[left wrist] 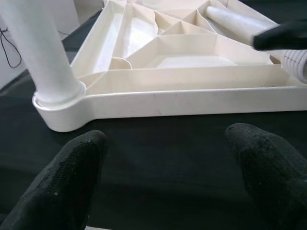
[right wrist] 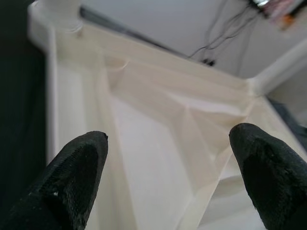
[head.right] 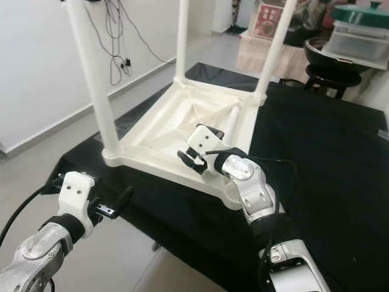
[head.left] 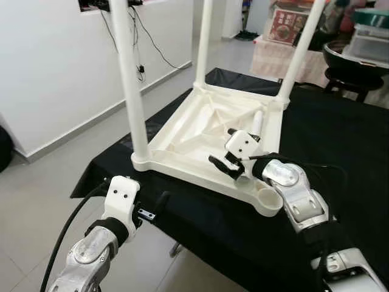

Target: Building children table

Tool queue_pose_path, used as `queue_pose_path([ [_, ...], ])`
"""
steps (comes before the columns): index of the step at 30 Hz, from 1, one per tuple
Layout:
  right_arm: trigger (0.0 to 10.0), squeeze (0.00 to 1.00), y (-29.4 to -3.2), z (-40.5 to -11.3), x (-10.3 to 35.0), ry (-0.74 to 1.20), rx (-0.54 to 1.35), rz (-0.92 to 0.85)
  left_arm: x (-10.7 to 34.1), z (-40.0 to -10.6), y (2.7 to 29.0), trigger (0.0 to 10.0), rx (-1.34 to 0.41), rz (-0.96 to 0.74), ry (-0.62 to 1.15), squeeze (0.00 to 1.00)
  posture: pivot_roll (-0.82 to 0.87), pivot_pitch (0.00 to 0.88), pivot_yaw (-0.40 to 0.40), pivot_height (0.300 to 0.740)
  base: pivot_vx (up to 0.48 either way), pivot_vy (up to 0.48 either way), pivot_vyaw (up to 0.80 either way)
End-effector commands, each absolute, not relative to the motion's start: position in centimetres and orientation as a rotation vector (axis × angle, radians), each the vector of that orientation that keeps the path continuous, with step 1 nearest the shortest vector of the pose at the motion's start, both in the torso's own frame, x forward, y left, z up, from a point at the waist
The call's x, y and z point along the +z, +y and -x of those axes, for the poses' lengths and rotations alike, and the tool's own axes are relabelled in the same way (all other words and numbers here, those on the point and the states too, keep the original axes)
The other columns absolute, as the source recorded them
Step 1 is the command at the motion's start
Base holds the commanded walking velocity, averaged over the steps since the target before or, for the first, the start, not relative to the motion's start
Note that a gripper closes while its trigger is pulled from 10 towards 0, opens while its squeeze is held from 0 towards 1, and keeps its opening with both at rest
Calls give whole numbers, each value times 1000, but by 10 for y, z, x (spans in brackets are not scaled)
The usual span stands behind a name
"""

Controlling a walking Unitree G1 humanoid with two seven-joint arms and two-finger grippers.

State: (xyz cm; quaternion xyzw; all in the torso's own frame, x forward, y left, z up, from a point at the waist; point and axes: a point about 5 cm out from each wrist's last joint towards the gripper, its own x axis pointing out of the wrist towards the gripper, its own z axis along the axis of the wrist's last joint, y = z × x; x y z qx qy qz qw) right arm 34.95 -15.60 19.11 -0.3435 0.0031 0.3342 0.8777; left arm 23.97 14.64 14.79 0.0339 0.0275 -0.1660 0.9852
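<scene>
A white plastic children's table (head.left: 182, 131) lies upside down on a black-clothed table (head.left: 340, 140). Three legs stand in its corners: near left (head.left: 129, 73), far left (head.left: 203, 42) and far right (head.left: 301, 48). A loose leg (head.left: 257, 123) lies inside the underside by the right rim. The near right corner socket (head.left: 269, 201) holds nothing. My right gripper (right wrist: 168, 136) hovers open over the ribbed underside, just inside the front rim, holding nothing. My left gripper (left wrist: 168, 136) is open and low over the cloth, in front of the near left corner.
The cloth's front edge (head.left: 200, 243) drops to a tiled floor (head.left: 36, 201) close to my left arm. A white wall with hanging cables (head.left: 143, 42) runs along the left. Boxes (head.left: 285, 24) and a black round stand (head.left: 352, 61) crowd the back right.
</scene>
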Motion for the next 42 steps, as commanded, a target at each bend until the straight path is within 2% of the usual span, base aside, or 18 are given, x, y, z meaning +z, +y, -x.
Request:
queue_pose_path([
  [1, 10000, 0, -154, -344, 193, -5, 768, 710, 144, -240, 145, 10000, -339, -65, 67, 0, -5, 47, -28, 740, 0, 0, 0],
  [7, 10000, 0, -166, -330, 196, 26, 909, 701, 142, -240, 145, 10000, -348, -64, 75, 0, -9, 43, -25, 740, 0, 0, 0],
  [13, 10000, 0, -176, -328, 187, 109, 925, 798, 141, -241, 145, 10000, -357, -68, 81, 0, -10, 39, -22, 740, 0, 0, 0],
  [18, 10000, 0, -192, -334, 186, 187, 813, 889, 140, -241, 145, 10000, -367, -78, 86, 0, -12, 37, -19, 740, 0, 0, 0],
  [30, 10000, 0, -204, -340, 195, 218, 680, 952, 140, -241, 145, 10000, -369, -85, 84, 0, -12, 37, -19, 740, 0, 0, 0],
  [42, 10000, 0, -195, -343, 189, 267, 548, 835, 141, -241, 145, 10000, -366, -87, 83, 0, -17, 40, -21, 740, 0, 0, 0],
])
